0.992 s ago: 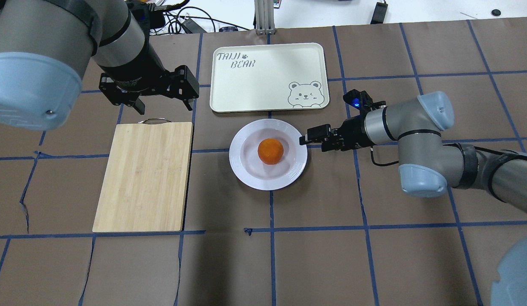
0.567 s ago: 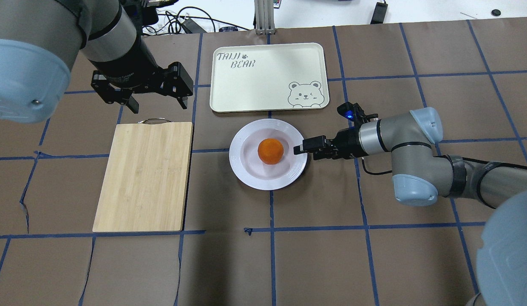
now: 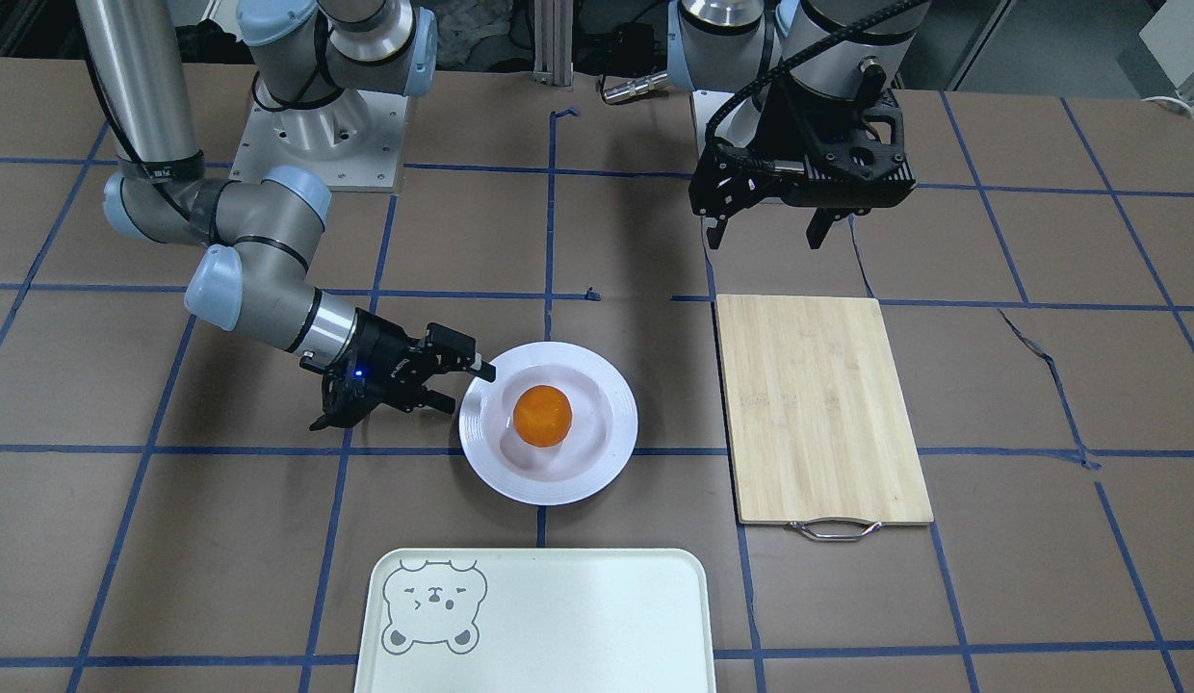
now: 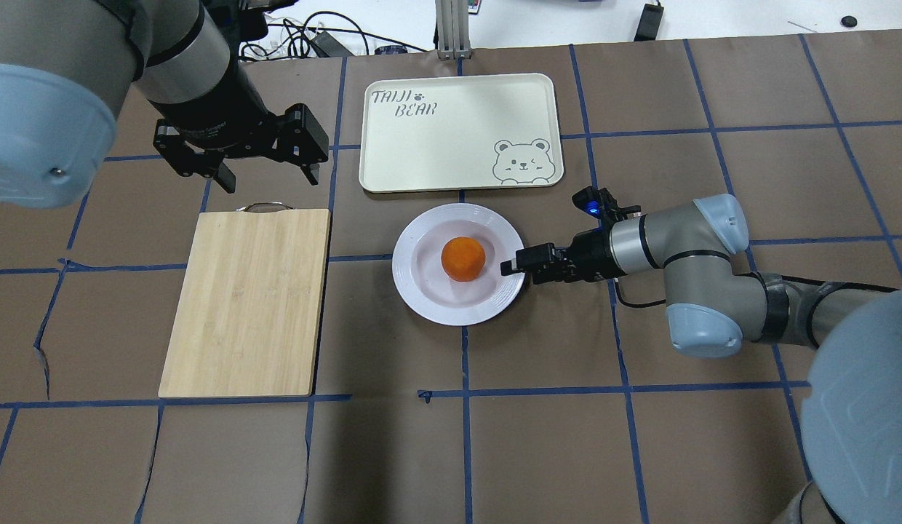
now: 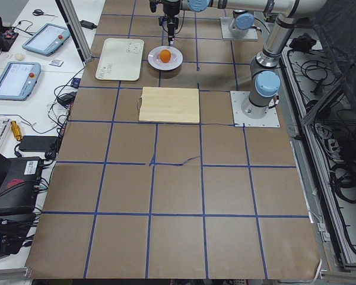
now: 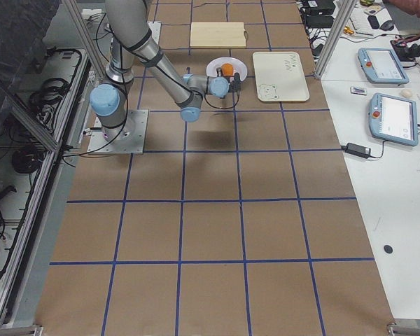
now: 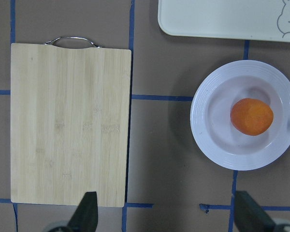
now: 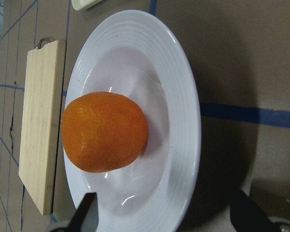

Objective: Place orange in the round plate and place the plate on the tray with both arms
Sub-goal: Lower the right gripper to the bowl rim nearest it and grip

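Observation:
The orange [image 4: 463, 258] [image 3: 542, 416] [image 7: 251, 116] [image 8: 105, 131] lies in the sunken centre of the round plate [image 4: 411, 285] [image 3: 607, 464] [image 7: 203, 121] [image 8: 183, 121], which rests on the brown table. Just beyond it the tray [image 4: 458, 131] [image 3: 558, 616] [image 7: 222, 19] is bare. My right gripper [image 4: 511, 268] [image 3: 469, 387] [image 8: 164, 217] is open at the plate's right edge, one finger over the rim and the other outside it. High above the table, my left gripper [image 4: 269, 175] [image 3: 765, 231] [image 7: 166, 217] hangs open and holds nothing, towards the end of the board away from its handle.
A bamboo cutting board [image 4: 247, 302] [image 3: 818, 404] [image 7: 70, 121] with a metal handle lies left of the plate. Cables and an aluminium post [image 4: 451, 29] sit at the table's far edge. Tablets [image 6: 395, 115] rest on a side bench.
My right gripper has slid left and slightly nearer, so its finger now reaches over the plate's rim. The left gripper drifted a little left and away. Plate and orange stayed put.

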Robot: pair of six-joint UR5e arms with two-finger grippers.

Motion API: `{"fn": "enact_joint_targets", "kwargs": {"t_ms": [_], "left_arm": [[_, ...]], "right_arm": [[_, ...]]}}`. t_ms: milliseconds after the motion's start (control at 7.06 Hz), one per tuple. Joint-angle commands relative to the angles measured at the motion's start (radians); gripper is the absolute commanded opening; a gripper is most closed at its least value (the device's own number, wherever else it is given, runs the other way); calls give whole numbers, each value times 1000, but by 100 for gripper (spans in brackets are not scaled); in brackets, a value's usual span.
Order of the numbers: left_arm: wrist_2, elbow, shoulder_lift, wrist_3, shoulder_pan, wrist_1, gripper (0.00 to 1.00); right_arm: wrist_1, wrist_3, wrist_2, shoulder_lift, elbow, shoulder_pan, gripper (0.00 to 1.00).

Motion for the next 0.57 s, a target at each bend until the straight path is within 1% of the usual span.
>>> {"fn": "enact_joint_targets", "kwargs": {"t_ms": [0,425], "left_arm": [[-1,1,0,0,0,1,100],[2,1,1,-2,0,0,100]], "right_arm": [[0,68,27,1,-2,17,93],[4,75,37,2,-1,53,88]]}}
